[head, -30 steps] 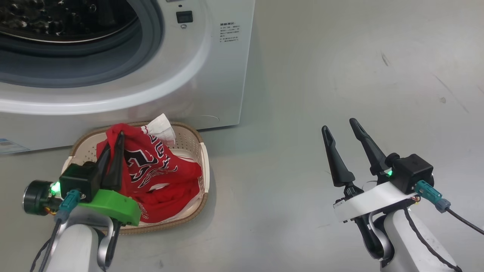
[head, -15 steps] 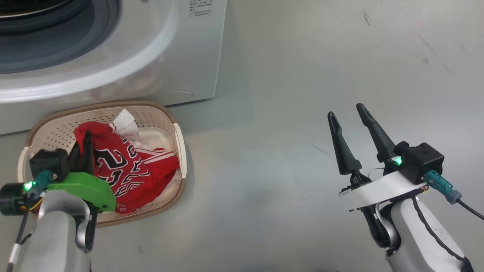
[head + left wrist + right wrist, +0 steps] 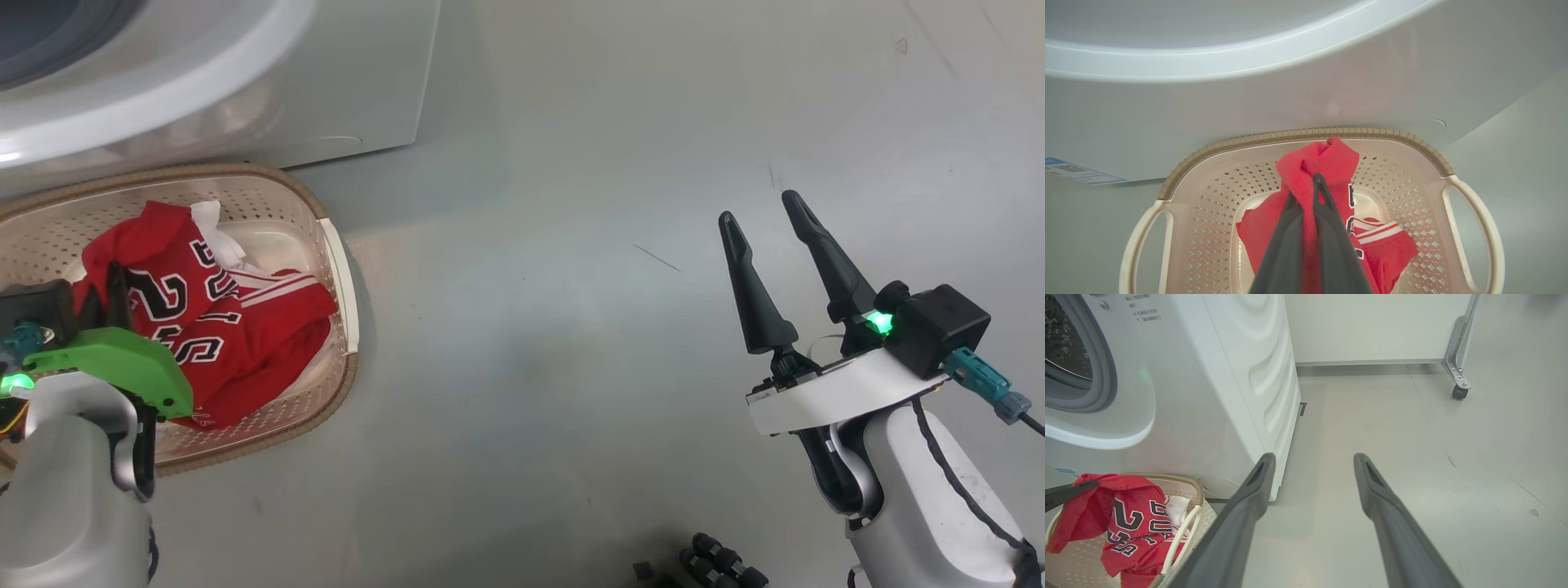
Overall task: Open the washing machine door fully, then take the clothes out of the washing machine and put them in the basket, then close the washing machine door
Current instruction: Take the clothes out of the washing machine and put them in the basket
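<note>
Just before one big white front-loading washing machine, one cream perforated plastic basket with a brown woven-look rim sits on the smooth grey floor, holding bright red, white-trimmed clothes. The dark-fingered left hand is clamped on a fold of them; the right hand hangs spread, empty. Jersey lettering shows a "2"; the machine's small blue label is unreadable.

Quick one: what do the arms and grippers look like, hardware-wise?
Both arms: pale grey forearms, two long tapered black fingers with slotted tips. Left gripper has a green plastic cover; right gripper a white bracket, black camera box with green light, teal plug and black cable.
</note>
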{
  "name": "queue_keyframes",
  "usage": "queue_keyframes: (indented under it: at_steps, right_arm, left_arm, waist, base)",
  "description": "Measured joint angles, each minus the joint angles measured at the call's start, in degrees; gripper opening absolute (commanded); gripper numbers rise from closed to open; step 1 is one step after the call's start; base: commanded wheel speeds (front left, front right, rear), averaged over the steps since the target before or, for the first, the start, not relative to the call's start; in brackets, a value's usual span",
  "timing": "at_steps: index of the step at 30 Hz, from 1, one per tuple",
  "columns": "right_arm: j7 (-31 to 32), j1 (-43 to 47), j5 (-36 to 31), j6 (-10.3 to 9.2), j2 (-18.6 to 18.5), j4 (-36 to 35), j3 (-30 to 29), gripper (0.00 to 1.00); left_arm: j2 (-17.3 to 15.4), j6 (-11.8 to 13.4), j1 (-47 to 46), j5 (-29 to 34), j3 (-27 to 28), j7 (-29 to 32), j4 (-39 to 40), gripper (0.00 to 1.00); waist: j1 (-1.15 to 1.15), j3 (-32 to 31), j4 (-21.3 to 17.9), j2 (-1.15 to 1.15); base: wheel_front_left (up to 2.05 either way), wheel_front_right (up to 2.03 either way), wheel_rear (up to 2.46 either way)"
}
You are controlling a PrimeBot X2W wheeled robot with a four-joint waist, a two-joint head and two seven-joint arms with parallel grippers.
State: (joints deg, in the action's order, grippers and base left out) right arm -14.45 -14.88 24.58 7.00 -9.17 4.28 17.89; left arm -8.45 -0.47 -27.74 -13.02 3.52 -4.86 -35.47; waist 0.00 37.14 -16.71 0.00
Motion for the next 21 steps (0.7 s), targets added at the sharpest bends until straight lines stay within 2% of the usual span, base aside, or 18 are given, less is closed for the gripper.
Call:
queue_keyframes:
  at_steps: [4, 11, 12, 13, 14, 21]
  right_arm:
    - [0.0, -0.5, 0.0, 0.00, -0.1, -0.2, -0.7, 1.00]
    - [0.0, -1.2, -0.2, 0.00, -0.2, -0.2, -1.1, 1.00]
    - [0.0, -1.2, -0.3, 0.00, -0.2, -0.2, -1.1, 1.00]
    - [0.0, -1.3, -0.4, 0.00, -0.2, -0.2, -1.1, 1.00]
    - [0.0, -1.3, -0.5, 0.00, -0.2, -0.2, -1.1, 1.00]
    - [0.0, -1.4, -1.1, 0.00, -0.2, 0.1, -1.8, 1.00]
  left_arm:
    - [0.6, 1.2, -1.6, -2.1, 1.8, 0.0, -3.9, 0.00]
    - [1.4, 1.8, -3.0, -3.6, 3.5, 0.0, -9.1, 0.00]
    - [1.6, 1.8, -3.1, -3.8, 3.7, 0.0, -9.9, 0.16]
    - [1.8, 1.8, -3.2, -4.4, 3.9, 0.0, -10.5, 0.66]
    - [2.0, 1.8, -3.5, -4.9, 3.9, -0.2, -11.0, 1.00]
    - [2.6, 0.6, -5.3, -5.1, 2.9, -2.3, -14.5, 1.00]
  waist:
    - [0.00, 1.7, -0.2, 0.00]
    - [0.00, 2.9, 0.1, 0.00]
    - [0.00, 2.9, 0.2, 0.00]
    - [0.00, 2.9, 0.3, 0.00]
    - [0.00, 2.9, 0.4, 0.00]
    - [0.00, 1.9, 1.4, 0.00]
  base:
    - [0.00, 0.00, 0.00]
    - [0.00, 0.00, 0.00]
    - [0.00, 0.00, 0.00]
    - [0.00, 0.00, 0.00]
    - [0.00, 0.00, 0.00]
    - [0.00, 0.00, 0.00]
